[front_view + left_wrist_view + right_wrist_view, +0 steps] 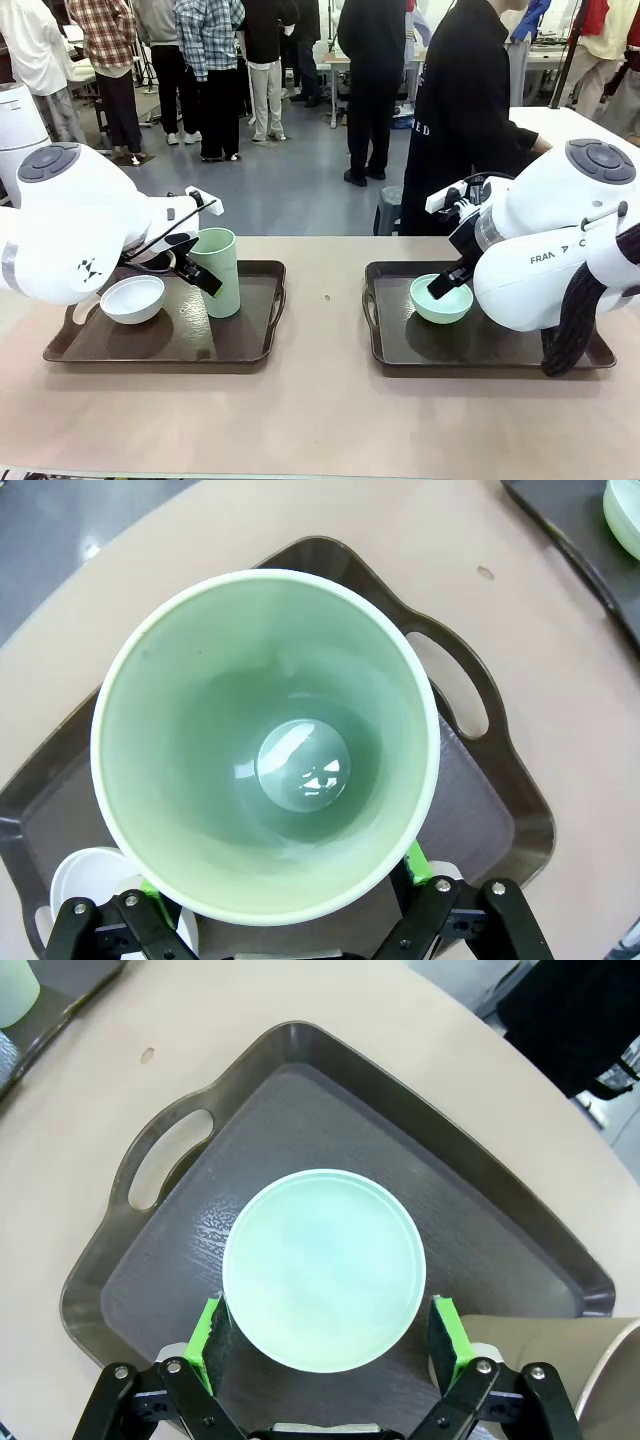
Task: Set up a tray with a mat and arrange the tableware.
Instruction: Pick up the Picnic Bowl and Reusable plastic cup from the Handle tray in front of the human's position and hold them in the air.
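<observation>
A pale green cup (218, 270) stands in the left tray (255, 345), beside a white bowl (132, 298). My left gripper (205, 275) is open, with a finger on either side of the cup (265, 740); I cannot tell whether the pads (415, 860) touch it. On the right tray (385, 345) a mint green bowl (441, 298) sits on the bare dark surface (300, 1110). My right gripper (328, 1335) is open, its green pads (210, 1335) straddling the mint bowl (322, 1268). A tan cup (565, 1360) stands just beside it.
A person in black (460, 110) stands at the far side of the table. The two trays lie side by side with bare tan tabletop (325, 300) between them and along the front edge. Each tray has cut-out handles (170, 1155).
</observation>
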`<state>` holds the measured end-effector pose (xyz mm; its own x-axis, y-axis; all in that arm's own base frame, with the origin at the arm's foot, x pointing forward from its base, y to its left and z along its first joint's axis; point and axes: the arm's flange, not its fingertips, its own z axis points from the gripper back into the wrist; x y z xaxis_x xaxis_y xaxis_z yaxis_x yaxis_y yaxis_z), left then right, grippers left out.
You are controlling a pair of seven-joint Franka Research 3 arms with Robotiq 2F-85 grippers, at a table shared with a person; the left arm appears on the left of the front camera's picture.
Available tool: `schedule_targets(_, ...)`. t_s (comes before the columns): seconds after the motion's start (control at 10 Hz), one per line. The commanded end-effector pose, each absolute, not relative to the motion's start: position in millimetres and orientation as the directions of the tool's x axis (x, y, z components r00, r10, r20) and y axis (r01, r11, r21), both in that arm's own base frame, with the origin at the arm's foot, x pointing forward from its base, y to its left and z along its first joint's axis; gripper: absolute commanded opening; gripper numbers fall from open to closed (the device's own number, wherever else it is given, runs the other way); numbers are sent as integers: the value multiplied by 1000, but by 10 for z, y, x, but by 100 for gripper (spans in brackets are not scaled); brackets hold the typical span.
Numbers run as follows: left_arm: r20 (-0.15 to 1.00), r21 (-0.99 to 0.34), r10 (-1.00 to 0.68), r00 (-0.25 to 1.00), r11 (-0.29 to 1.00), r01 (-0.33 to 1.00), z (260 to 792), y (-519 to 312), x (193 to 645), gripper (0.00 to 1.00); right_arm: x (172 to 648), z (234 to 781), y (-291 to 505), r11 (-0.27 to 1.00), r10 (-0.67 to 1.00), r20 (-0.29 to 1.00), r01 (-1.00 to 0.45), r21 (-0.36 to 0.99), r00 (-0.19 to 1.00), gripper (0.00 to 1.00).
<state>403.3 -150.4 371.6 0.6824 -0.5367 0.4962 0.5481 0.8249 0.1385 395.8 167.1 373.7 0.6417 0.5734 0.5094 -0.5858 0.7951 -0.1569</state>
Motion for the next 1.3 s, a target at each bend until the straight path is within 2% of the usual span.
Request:
schedule_targets(0.0,496,139,-537,682,825,548,3716,-1502,4033,100,3957,3737,1671,795,573,509,-586,-157,642,100)
schedule_targets(0.5,496,138,-537,682,825,548,3716,-1504,4033,100,3958,3737,1671,795,573,509,-586,-157,642,100)
schedule_targets(0.6,510,177,-548,663,821,542,4009,-1484,3704,100,3649,3955,1757,813,567,469,-553,-182,678,100)
schedule_targets(0.7,555,237,-565,610,811,535,4322,-1445,3307,100,3287,4139,1788,808,567,463,-570,-151,681,100)
schedule_targets(0.9,513,213,-521,683,847,487,4680,-1181,2625,100,2502,4264,1570,847,517,376,-522,-99,769,100)
schedule_targets(1.0,467,129,-497,731,857,500,4599,-1020,2283,100,2110,4145,1220,893,445,294,-443,-78,846,100)
schedule_targets(1.1,382,19,-479,790,859,512,4418,-941,2044,100,1799,3964,910,941,334,188,-340,-1,924,100)
schedule_targets(1.2,351,-41,-472,808,855,517,4303,-936,1941,100,1644,3877,732,969,245,137,-247,-1,960,100)
